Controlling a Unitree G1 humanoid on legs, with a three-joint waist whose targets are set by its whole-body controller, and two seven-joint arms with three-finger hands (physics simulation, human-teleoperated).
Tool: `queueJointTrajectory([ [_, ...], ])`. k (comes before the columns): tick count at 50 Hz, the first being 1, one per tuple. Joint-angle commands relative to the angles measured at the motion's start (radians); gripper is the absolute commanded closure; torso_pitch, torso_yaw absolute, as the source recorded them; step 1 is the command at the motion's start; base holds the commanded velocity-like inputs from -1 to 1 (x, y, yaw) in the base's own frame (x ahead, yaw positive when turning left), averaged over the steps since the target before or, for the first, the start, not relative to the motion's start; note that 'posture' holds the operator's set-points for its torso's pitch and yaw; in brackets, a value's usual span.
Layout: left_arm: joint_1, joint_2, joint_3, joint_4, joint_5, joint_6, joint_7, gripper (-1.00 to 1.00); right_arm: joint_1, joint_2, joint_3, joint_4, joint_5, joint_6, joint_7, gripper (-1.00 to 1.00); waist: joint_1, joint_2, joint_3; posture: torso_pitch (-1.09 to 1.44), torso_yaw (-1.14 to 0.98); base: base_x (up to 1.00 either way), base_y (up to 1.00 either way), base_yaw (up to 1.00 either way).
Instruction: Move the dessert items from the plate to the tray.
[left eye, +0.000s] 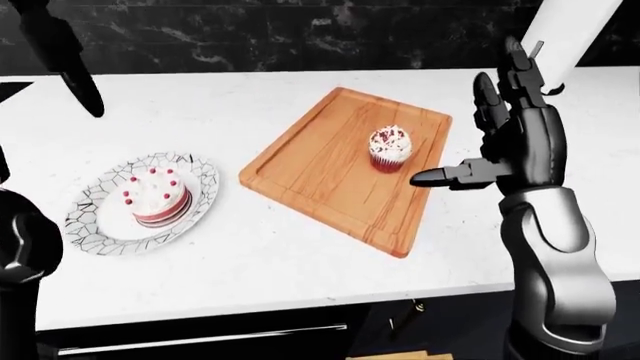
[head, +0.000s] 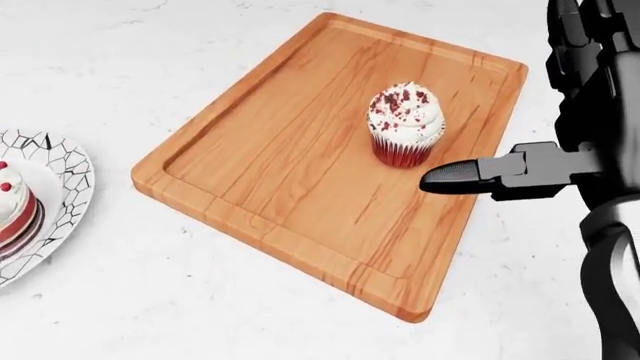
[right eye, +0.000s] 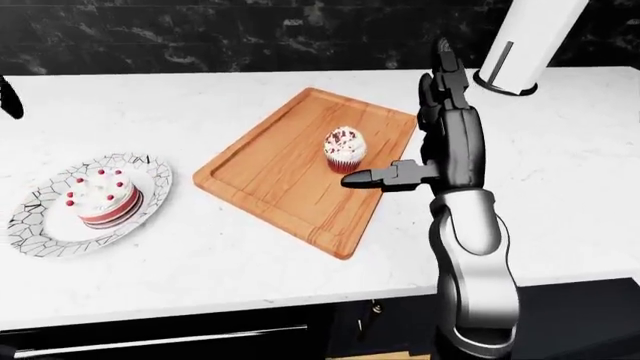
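White counter (left eye: 300, 247); frosted cupcake (head: 405, 124) upright on tray (head: 270, 165); sprinkles perhaps red.

Right hand (left eye: 500, 142) upright, fingers spread

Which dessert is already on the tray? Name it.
The cupcake, with its red wrapper, stands on the wooden tray; the layered cake sits on the plate.

I am working in a kitchen: white marble counter (left eye: 300, 255), black marble wall (left eye: 250, 34), dark drawer (left eye: 200, 341) beneath, wooden tray (left eye: 310, 172).
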Motion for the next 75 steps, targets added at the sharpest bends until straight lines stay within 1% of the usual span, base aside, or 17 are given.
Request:
queueJointTrajectory([
  [1, -0.01, 0.015, 0.012, -0.065, -0.06, 0.019, -0.029, -1.0, -0.03, -0.009, -0.003, -0.029, 0.0, -0.021, -0.001, -1.0, -0.002, 0.007, -0.027, 0.0, 0.0, 0.0, 0.0, 0.0],
  [3, 0.024, 0.025, 0.012, -0.103, -0.074, 0.036, -0.044, -1.0, -0.033, -0.009, -0.003, -0.021, -0.002, -0.024, -0.002, -1.0, -0.002, 0.007, -0.027, 0.0, 0.0, 0.0, 0.0, 0.0],
  [6, 0.108, 0.043, 0.029, -0.217, -0.123, 0.106, -0.112, -1.0, -0.034, -0.008, 0.003, -0.016, -0.004, -0.027, 0.0, -1.0, -0.002, 0.008, -0.027, 0.0, 0.0, 0.0, 0.0, 0.0],
  [11, 0.204, 0.066, 0.046, -0.35, -0.179, 0.182, -0.146, -1.0, -0.038, -0.008, 0.002, -0.014, -0.007, -0.024, 0.003, -1.0, -0.003, 0.011, -0.028, 0.0, 0.0, 0.0, 0.0, 0.0],
  [15, 0.294, 0.086, 0.07, -0.471, -0.227, 0.254, -0.177, -1.0, -0.042, -0.002, 0.014, 0.003, -0.014, -0.037, 0.003, -1.0, -0.003, 0.013, -0.027, 0.0, 0.0, 0.0, 0.0, 0.0],
  [18, 0.395, 0.109, 0.099, -0.577, -0.273, 0.315, -0.198, -1.0, -0.042, 0.006, 0.019, 0.014, -0.016, -0.051, 0.004, -1.0, -0.004, 0.017, -0.028, 0.0, 0.0, 0.0, 0.0, 0.0],
  [21, 0.479, 0.119, 0.123, -0.687, -0.319, 0.37, -0.196, -1.0, -0.037, 0.011, 0.022, 0.023, -0.018, -0.063, 0.006, -1.0, -0.005, 0.021, -0.028, 0.0, 0.0, 0.0, 0.0, 0.0],
  [26, 0.594, 0.16, 0.165, -0.773, -0.385, 0.398, -0.19, -1.0, -0.031, 0.015, 0.021, 0.027, -0.019, -0.073, 0.008, -1.0, -0.004, 0.025, -0.03, 0.0, 0.0, 0.0, 0.0, 0.0],
  [30, 0.639, 0.184, 0.175, -0.812, -0.413, 0.422, -0.18, -1.0, -0.032, 0.017, 0.024, 0.036, -0.02, -0.081, 0.009, -1.0, -0.005, 0.027, -0.03, 0.0, 0.0, 0.0, 0.0, 0.0],
  [33, 0.689, 0.177, 0.189, -0.852, -0.436, 0.439, -0.177, -1.0, -0.034, 0.018, 0.024, 0.043, -0.019, -0.086, 0.009, -1.0, -0.004, 0.028, -0.03, 0.0, 0.0, 0.0, 0.0, 0.0],
  [35, 0.694, 0.176, 0.184, -0.849, -0.433, 0.428, -0.17, -1.0, -0.035, 0.018, 0.026, 0.049, -0.019, -0.091, 0.009, -1.0, -0.004, 0.03, -0.029, 0.0, 0.0, 0.0, 0.0, 0.0],
  [38, 0.715, 0.152, 0.176, -0.932, -0.424, 0.49, -0.175, -1.0, -0.033, 0.02, 0.027, 0.053, -0.018, -0.096, 0.009, -1.0, -0.002, 0.031, -0.031, 0.0, 0.0, 0.0, 0.0, 0.0],
  [44, 0.797, 0.129, 0.212, -1.029, -0.419, 0.535, -0.191, -1.0, -0.028, 0.019, 0.027, 0.051, -0.019, -0.1, 0.01, -1.0, -0.003, 0.031, -0.03, 0.0, 0.0, 0.0, 0.0, 0.0],
  [49, 0.812, 0.108, 0.205, -1.077, -0.406, 0.567, -0.199, -1.0, -0.024, 0.024, 0.031, 0.056, -0.022, -0.109, 0.01, -1.0, -0.004, 0.031, -0.03, 0.0, 0.0, 0.0, 0.0, 0.0],
  [54, 0.814, 0.103, 0.214, -1.076, -0.397, 0.559, -0.203, -1.0, -0.019, 0.023, 0.026, 0.053, -0.021, -0.11, 0.011, -1.0, -0.003, 0.029, -0.031, 0.0, 0.0, 0.0, 0.0, 0.0],
  [67, 0.916, 0.104, 0.264, -1.085, -0.412, 0.515, -0.191, -1.0, -0.017, 0.025, 0.029, 0.058, -0.023, -0.116, 0.011, -1.0, -0.003, 0.032, -0.032, 0.0, 0.0, 0.0, 0.0, 0.0],
  [75, 0.914, 0.106, 0.259, -1.088, -0.417, 0.515, -0.184, -0.99, -0.023, 0.027, 0.031, 0.053, -0.022, -0.107, 0.01, -1.0, -0.003, 0.031, -0.031, 0.0, 0.0, 0.0, 0.0, 0.0],
])
